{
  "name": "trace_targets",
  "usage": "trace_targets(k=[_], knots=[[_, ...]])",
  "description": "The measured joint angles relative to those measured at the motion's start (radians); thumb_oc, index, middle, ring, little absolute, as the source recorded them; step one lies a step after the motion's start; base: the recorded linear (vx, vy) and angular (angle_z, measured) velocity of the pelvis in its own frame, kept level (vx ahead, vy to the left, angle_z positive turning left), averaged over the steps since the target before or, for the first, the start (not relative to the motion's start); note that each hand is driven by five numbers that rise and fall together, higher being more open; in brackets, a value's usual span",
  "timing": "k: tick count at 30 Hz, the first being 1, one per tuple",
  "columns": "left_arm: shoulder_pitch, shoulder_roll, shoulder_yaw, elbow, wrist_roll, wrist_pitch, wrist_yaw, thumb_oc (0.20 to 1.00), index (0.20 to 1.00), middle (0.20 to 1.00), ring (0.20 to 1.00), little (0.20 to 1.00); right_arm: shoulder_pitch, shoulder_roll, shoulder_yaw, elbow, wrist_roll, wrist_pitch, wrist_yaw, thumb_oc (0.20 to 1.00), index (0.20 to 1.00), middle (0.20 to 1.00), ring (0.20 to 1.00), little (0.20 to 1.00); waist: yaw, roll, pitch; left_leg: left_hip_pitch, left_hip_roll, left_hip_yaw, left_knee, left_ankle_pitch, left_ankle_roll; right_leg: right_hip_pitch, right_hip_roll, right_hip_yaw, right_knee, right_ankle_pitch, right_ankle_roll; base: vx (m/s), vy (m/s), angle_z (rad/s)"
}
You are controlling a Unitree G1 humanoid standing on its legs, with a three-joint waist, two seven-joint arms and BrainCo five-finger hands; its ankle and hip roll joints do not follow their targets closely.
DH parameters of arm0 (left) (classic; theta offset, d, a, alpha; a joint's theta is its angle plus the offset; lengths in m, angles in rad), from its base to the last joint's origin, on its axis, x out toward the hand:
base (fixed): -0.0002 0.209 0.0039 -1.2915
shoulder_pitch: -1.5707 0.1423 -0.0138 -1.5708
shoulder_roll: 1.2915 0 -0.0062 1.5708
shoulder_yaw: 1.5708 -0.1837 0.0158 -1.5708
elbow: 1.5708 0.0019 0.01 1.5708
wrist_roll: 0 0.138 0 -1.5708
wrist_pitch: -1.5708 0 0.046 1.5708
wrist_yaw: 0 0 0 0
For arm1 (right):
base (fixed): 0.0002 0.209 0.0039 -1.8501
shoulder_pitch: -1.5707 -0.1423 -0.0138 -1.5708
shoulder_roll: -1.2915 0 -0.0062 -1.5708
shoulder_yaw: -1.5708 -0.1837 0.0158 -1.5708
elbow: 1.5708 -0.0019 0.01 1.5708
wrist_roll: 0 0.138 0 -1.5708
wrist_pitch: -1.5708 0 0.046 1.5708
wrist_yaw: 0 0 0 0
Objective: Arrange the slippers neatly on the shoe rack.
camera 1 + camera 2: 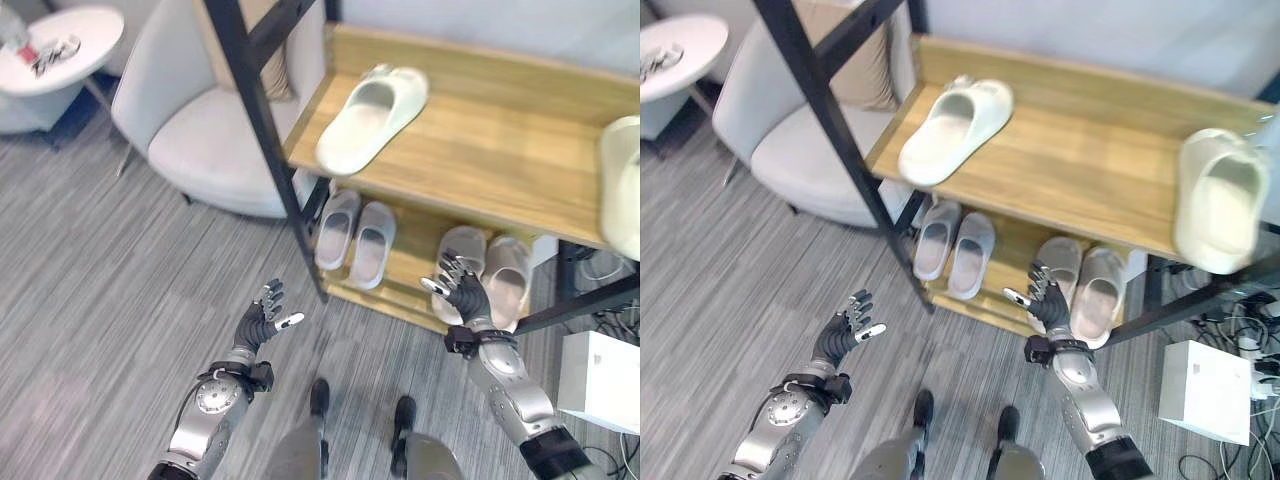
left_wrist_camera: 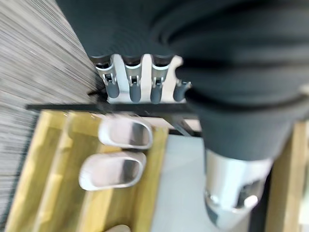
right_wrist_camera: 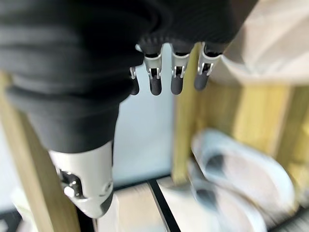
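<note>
Head cameras look steeply down on the shoe rack [image 1: 470,150].
Wrist cameras sit close behind each robot hand, sharing its lower shelf.

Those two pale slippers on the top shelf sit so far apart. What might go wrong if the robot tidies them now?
Two risks stand out. The right slipper seems to hang over the top shelf's front edge, so a clumsy nudge might tip it off. The left slipper lies slanted near the black rack post, which the left robot hand might bump while reaching up. Both hands are open and empty, the right robot hand by the lower shelf.
</note>
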Motion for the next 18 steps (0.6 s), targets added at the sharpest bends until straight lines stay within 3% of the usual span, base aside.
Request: trace_targets(k=[2, 4, 7, 8, 9, 10, 12, 14, 16, 18], knots=[[0.026, -0.029, 0.009, 0.006, 0.009, 0.011, 0.001, 1.000, 1.000, 1.000, 1.000, 1.000, 0.120, 0.066, -0.045, -0.053, -0.039, -0.001, 0.020, 1.000, 1.000, 1.000, 1.000, 1.000, -0.019, 0.009, -0.035, 0.045, 0.002, 0.041, 0.000, -0.015, 0.001, 0.078, 0.011, 0.025, -0.100, 0.047, -0.006, 0.06, -0.004, -0.41], [-0.006, -0.004, -0.026, 0.075, 0.090, 0.031, -0.027, 1.000, 1.000, 1.000, 1.000, 1.000, 0.207, 0.046, -0.036, -0.046, -0.077, 0.002, 0.061, 1.000, 1.000, 1.000, 1.000, 1.000, -0.055, 0.037, -0.055, 0.075, 0.003, 0.072, -0.001, -0.018, 0.002, 0.097, 0.012, 0.061, -0.123, 0.062, -0.010, 0.09, 0.023, -0.58], [-0.068, 0.154, -0.200, 0.126, 0.315, 0.049, -0.147, 1.000, 1.000, 1.000, 1.000, 1.000, 0.339, -0.015, -0.055, 0.001, -0.077, 0.013, 0.121, 1.000, 1.000, 1.000, 1.000, 1.000, -0.147, 0.071, -0.093, 0.123, 0.020, 0.149, -0.008, -0.067, -0.013, 0.093, 0.024, 0.139, -0.123, 0.054, -0.001, 0.06, 0.019, -0.96], [-0.094, 0.154, -0.222, 0.112, 0.342, 0.057, -0.181, 1.000, 1.000, 1.000, 1.000, 1.000, 0.345, -0.036, -0.063, 0.008, -0.077, 0.020, 0.131, 1.000, 1.000, 1.000, 1.000, 1.000, -0.176, 0.073, -0.096, 0.124, 0.018, 0.163, -0.008, -0.071, -0.020, 0.081, 0.020, 0.141, -0.123, 0.062, 0.004, 0.06, 0.018, -0.69], [-0.143, 0.223, -0.317, -0.013, 0.366, 0.067, -0.227, 1.000, 1.000, 1.000, 1.000, 1.000, 0.356, -0.064, -0.064, 0.019, -0.077, 0.025, 0.153, 1.000, 1.000, 1.000, 1.000, 1.000, -0.180, 0.071, -0.098, 0.125, 0.018, 0.179, -0.008, -0.071, -0.020, 0.074, 0.020, 0.161, -0.123, 0.068, 0.002, 0.08, 0.009, -0.55], [-0.202, 0.273, -0.395, -0.214, 0.371, 0.031, -0.284, 1.000, 1.000, 1.000, 1.000, 1.000, 0.356, -0.087, -0.072, 0.029, -0.078, 0.026, 0.168, 1.000, 1.000, 1.000, 1.000, 1.000, -0.184, 0.071, -0.113, 0.123, 0.016, 0.201, -0.009, -0.080, -0.006, 0.063, 0.015, 0.167, -0.123, 0.078, 0.003, 0.06, -0.006, -0.42], [-0.364, 0.276, -0.449, -0.426, 0.346, 0.032, -0.318, 1.000, 1.000, 1.000, 1.000, 1.000, 0.333, -0.082, -0.066, 0.033, -0.078, 0.027, 0.177, 1.000, 1.000, 1.000, 1.000, 1.000, -0.191, 0.081, -0.124, 0.124, 0.013, 0.206, -0.008, -0.081, -0.005, 0.062, 0.012, 0.172, -0.123, 0.085, 0.010, 0.04, -0.019, -0.16], [-0.466, 0.199, -0.437, -0.532, 0.274, -0.011, -0.324, 1.000, 1.000, 1.000, 1.000, 1.000, 0.292, -0.077, -0.042, 0.033, -0.078, 0.025, 0.177, 1.000, 1.000, 1.000, 1.000, 1.000, -0.195, 0.078, -0.136, 0.126, 0.012, 0.206, -0.007, -0.073, -0.006, 0.063, 0.012, 0.171, -0.123, 0.090, 0.018, 0.00, 0.000, 0.00], [-0.483, 0.075, -0.390, -0.510, 0.210, -0.026, -0.314, 1.000, 1.000, 1.000, 1.000, 1.000, 0.261, -0.062, -0.030, 0.033, -0.080, 0.023, 0.181, 1.000, 1.000, 1.000, 1.000, 1.000, -0.195, 0.080, -0.141, 0.126, 0.012, 0.206, -0.006, -0.072, -0.004, 0.063, 0.012, 0.171, -0.122, 0.090, 0.017, 0.00, -0.030, -0.01], [-0.467, 0.014, -0.309, -0.481, 0.169, -0.033, -0.268, 1.000, 1.000, 1.000, 1.000, 1.000, 0.234, -0.045, -0.030, 0.032, -0.080, 0.022, 0.180, 1.000, 1.000, 1.000, 1.000, 1.000, -0.188, 0.078, -0.139, 0.122, 0.013, 0.206, -0.003, -0.067, -0.004, 0.065, 0.014, 0.170, -0.122, 0.092, 0.015, 0.00, 0.000, 0.00]])
